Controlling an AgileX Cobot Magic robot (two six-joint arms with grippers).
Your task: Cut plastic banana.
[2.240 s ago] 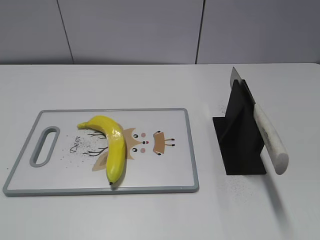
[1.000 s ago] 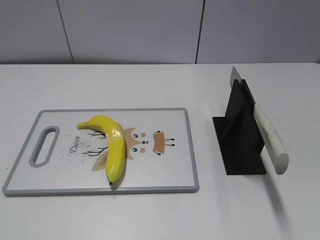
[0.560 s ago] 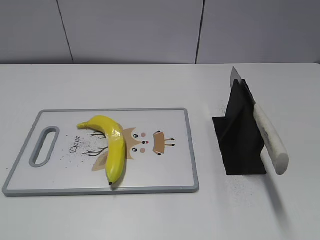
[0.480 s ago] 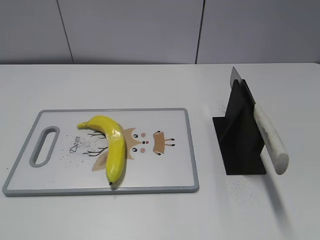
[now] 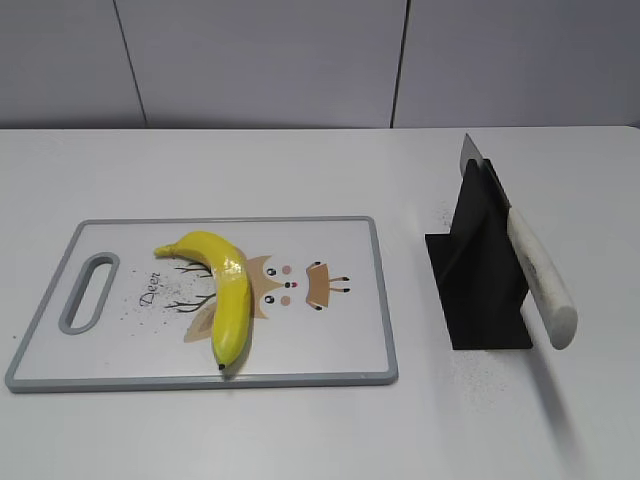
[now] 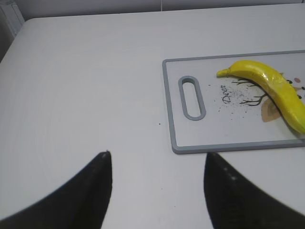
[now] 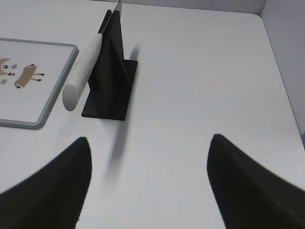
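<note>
Two hands hang above a white table [image 5: 300,430], each spread wide with nothing between its fingers: the left hand [image 6: 157,191] over bare surface at 9 o'clock from a grey-rimmed cutting board [image 5: 385,300], the right hand [image 7: 147,186] at 6 o'clock from a black knife stand [image 5: 480,270]. The plastic banana [image 5: 225,290] lies on the cutting board's left half, curving from its stem end near the centre toward 6 o'clock, its dark tip just inside the near rim and its body covering part of a printed deer drawing [image 5: 290,285]. A knife [image 5: 535,275] with a pale speckled handle rests tilted in the stand, blade tip up at 12 o'clock, well apart from the board at 3 o'clock.
</note>
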